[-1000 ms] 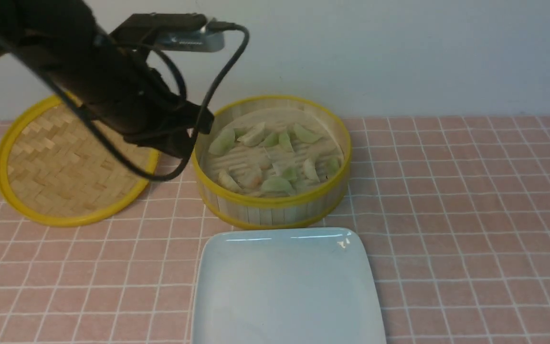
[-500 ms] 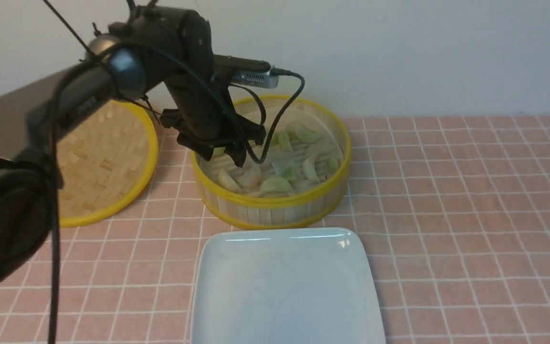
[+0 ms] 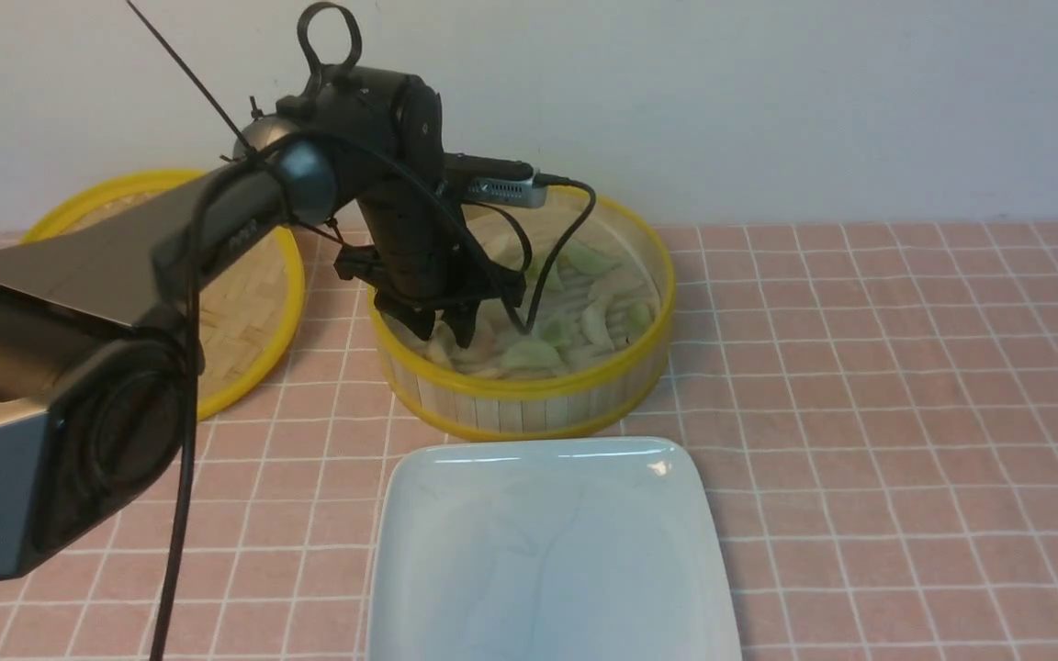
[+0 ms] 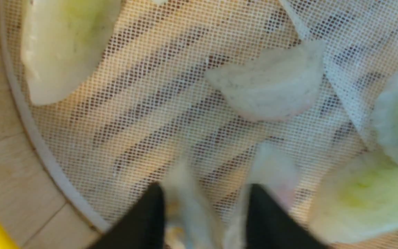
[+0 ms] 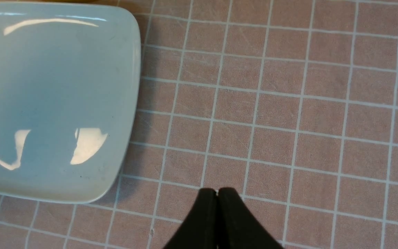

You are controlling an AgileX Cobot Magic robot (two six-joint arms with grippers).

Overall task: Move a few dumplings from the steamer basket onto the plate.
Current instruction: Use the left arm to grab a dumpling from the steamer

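The steamer basket [image 3: 529, 408] stands mid-table, with several pale green and off-white dumplings [image 3: 529, 353] on a white mesh liner [image 4: 133, 103]. My left gripper [image 3: 444, 338] reaches down into the basket's left side. In the left wrist view its black fingers [image 4: 264, 221] stand apart on either side of a pale, blurred dumpling [image 4: 188, 204]. I cannot tell whether they press on it. The bare plate [image 3: 552, 551] lies in front of the basket. My right gripper [image 5: 217, 191] is shut and holds nothing. It hovers over the tablecloth beside the plate [image 5: 47, 86].
The woven bamboo lid [image 3: 253, 312] with a yellow rim lies left of the basket, partly behind my left arm. A pink checked cloth [image 3: 860, 413] covers the table. A pale wall rises behind the basket.
My left arm has swung right from above the lid, over the basket's left rim, and come down among the dumplings. Basket, plate and lid have not moved.
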